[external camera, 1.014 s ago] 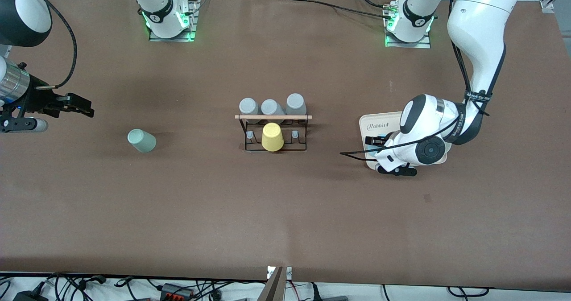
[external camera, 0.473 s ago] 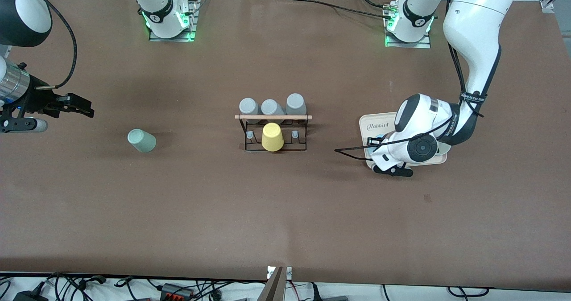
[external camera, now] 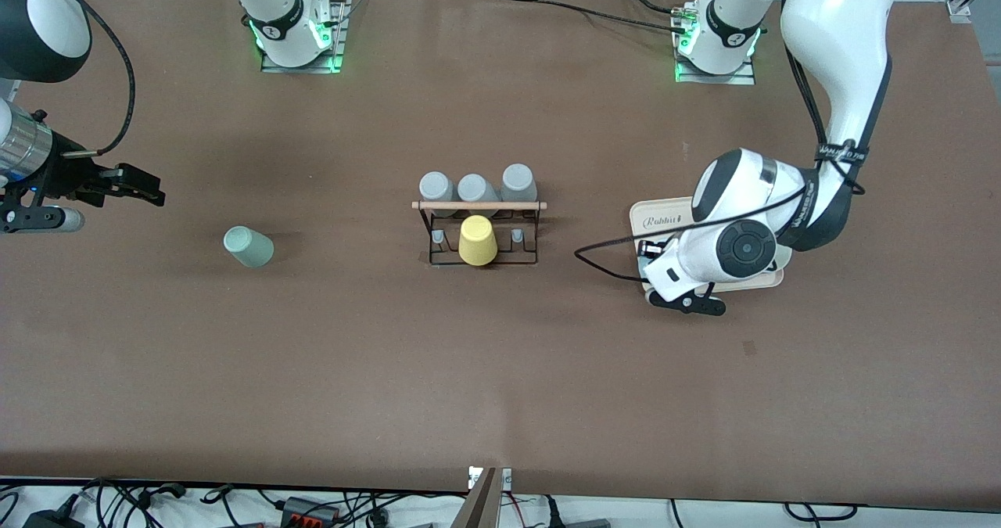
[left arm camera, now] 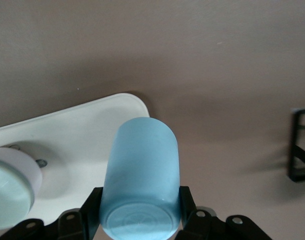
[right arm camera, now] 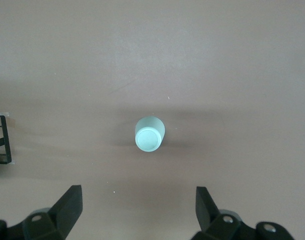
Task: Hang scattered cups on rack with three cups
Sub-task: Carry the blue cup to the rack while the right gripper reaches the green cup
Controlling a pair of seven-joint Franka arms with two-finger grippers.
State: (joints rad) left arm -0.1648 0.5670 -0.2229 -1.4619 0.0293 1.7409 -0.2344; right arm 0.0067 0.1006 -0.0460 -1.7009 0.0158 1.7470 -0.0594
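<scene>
My left gripper (left arm camera: 139, 202) is shut on the light blue cup (left arm camera: 140, 170), its fingers on either side near the cup's base. It holds the cup over the corner of the cream tray (left arm camera: 67, 130). In the front view this gripper (external camera: 655, 256) is over the tray's end toward the rack (external camera: 481, 235). The rack is black wire with a wooden rod (external camera: 478, 206) on top. The sage-green cup (external camera: 249, 246) stands upside down toward the right arm's end, and also shows in the right wrist view (right arm camera: 150, 134). My right gripper (external camera: 148, 188) is open and empty, above the table beside that cup.
Three grey cups (external camera: 475, 188) and a yellow cup (external camera: 477, 240) are on the rack. A pale round object (left arm camera: 10, 182) sits on the tray. Corners of the rack show in the left wrist view (left arm camera: 302, 150) and the right wrist view (right arm camera: 1, 140).
My left hand has shifted slightly toward the rack and the front camera with the blue cup, and its arm has changed pose. The right arm has not moved.
</scene>
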